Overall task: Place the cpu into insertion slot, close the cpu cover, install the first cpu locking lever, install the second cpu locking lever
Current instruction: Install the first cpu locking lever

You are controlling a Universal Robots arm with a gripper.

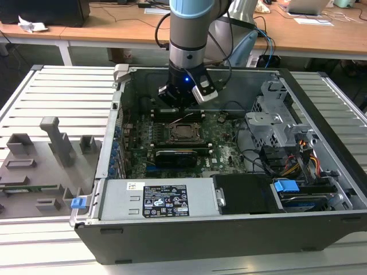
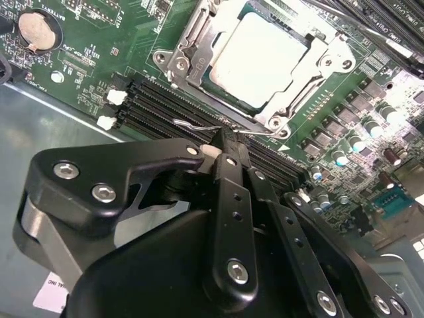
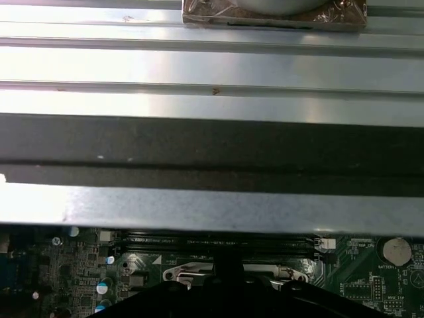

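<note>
Silver-grey, the cpu (image 2: 262,58) lies seated in the insertion slot (image 2: 199,50) on the green board, framed by the cpu cover (image 2: 317,61) (closed down around it). Just beside the socket, the gripper (image 2: 222,142) has its fingers pinched together on a thin wire locking lever (image 2: 199,124).

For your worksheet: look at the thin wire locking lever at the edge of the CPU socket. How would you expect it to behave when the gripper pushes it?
The locking lever is a thin bent wire, so it probably flexes and springs back. Its smooth, round metal looks likely to slip off the gripper, whose narrow tips meet it over a tiny area. One end seems anchored beside the cpu cover, so it should swing rather than slide.
</note>
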